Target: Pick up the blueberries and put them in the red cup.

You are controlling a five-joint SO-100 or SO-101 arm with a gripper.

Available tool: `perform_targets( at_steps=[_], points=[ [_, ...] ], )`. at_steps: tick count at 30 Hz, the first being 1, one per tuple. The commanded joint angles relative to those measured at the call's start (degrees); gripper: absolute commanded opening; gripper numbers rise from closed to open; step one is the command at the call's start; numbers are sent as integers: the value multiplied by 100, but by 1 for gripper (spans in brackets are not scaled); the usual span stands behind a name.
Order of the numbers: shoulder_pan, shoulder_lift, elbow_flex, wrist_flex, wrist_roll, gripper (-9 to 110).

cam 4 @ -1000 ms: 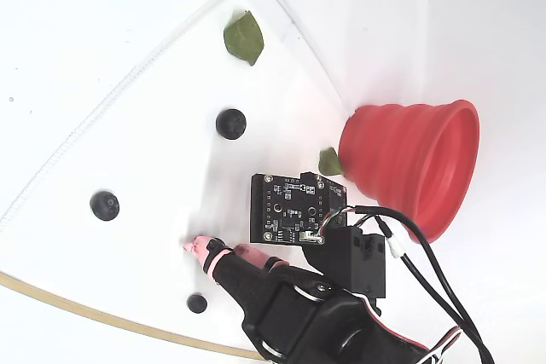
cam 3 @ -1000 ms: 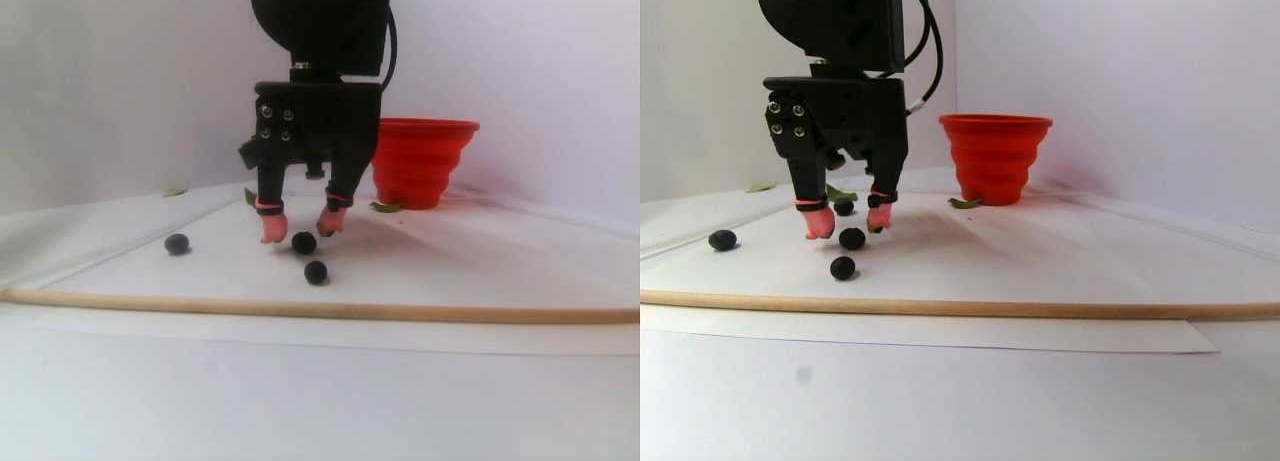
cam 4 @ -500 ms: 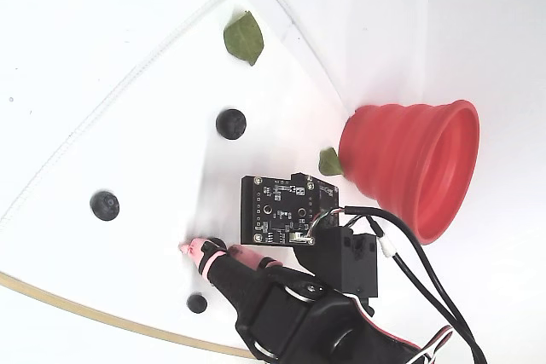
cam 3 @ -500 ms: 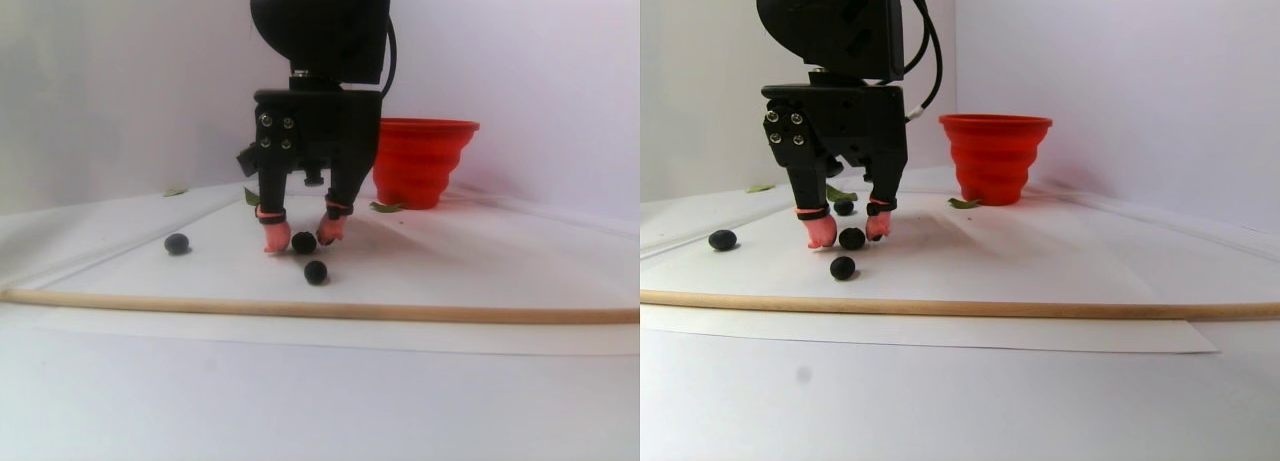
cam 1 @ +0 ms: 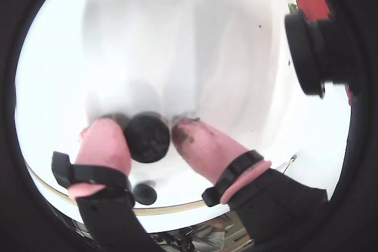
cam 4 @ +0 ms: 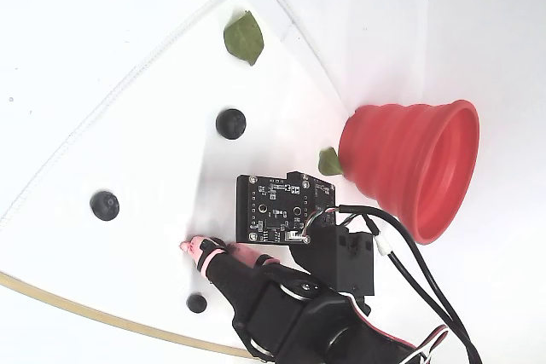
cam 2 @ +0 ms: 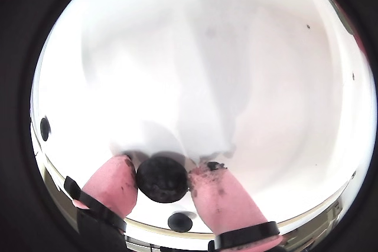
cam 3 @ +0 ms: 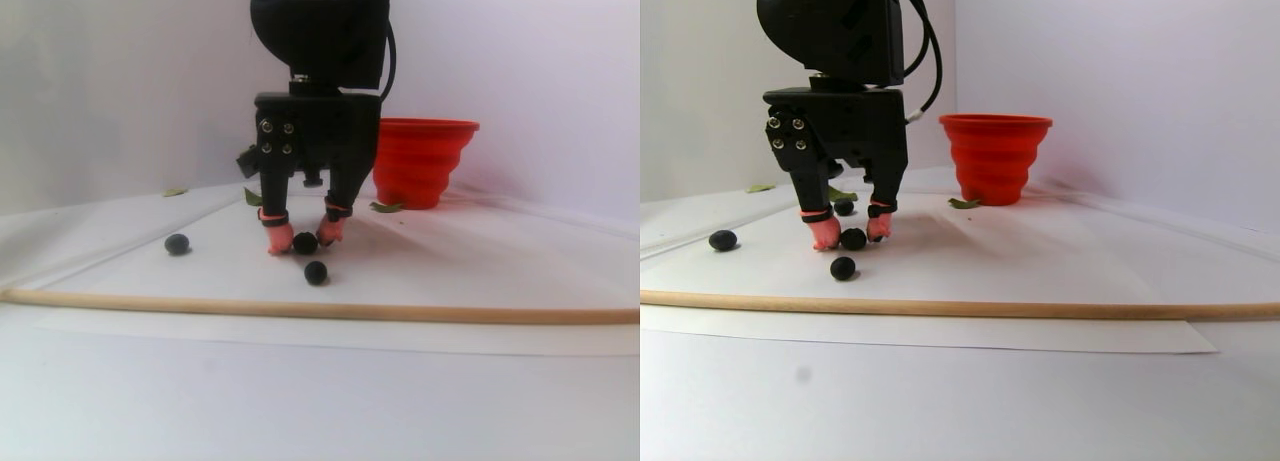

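Going left to right in the stereo pair view's left half: one small round dark blueberry [cam 3: 177,243] sits alone on the white paper-covered worktop [cam 3: 480,271], well apart from the rest. Next is the black pincer [cam 3: 304,241] with its pink rubbery fingertips [cam 3: 279,244], down at the surface with a second dark berry [cam 3: 305,243] right between them. In both wrist views the tips look to be touching that berry on either side, so I'd call it closed on the berry, though it's not lifted; it's on the paper. Just in front of it is a third loose berry [cam 3: 316,272], and the fixed view shows a fourth one [cam 4: 231,123] further back near a green leaf [cam 4: 244,37]. Off to the right stands the red ribbed cone-shaped cup [cam 3: 423,162], upright, wide rim up, well apart from the berry being grabbed. A long wooden stick [cam 3: 450,315] runs across the front.

For doing this bit well, I reckon a gentle squeeze matters, since a berry this round can squirt out or get squashed. Lift straight up so the loose one nearby doesn't get knocked, and clear the cup's rim before letting go.

No readable writing or brand that I can spot; the circuit board [cam 4: 277,210] has marks too small to read.
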Motion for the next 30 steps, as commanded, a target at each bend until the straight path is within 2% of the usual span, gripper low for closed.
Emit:
perform_targets(
  at_steps=[1, 16, 30],
  points=[
    [0, 62, -26, -70, -88, 16],
    [9, 308, 97, -26, -123, 14],
    [-35, 1354, 62, 756, -53, 14]
  ],
)
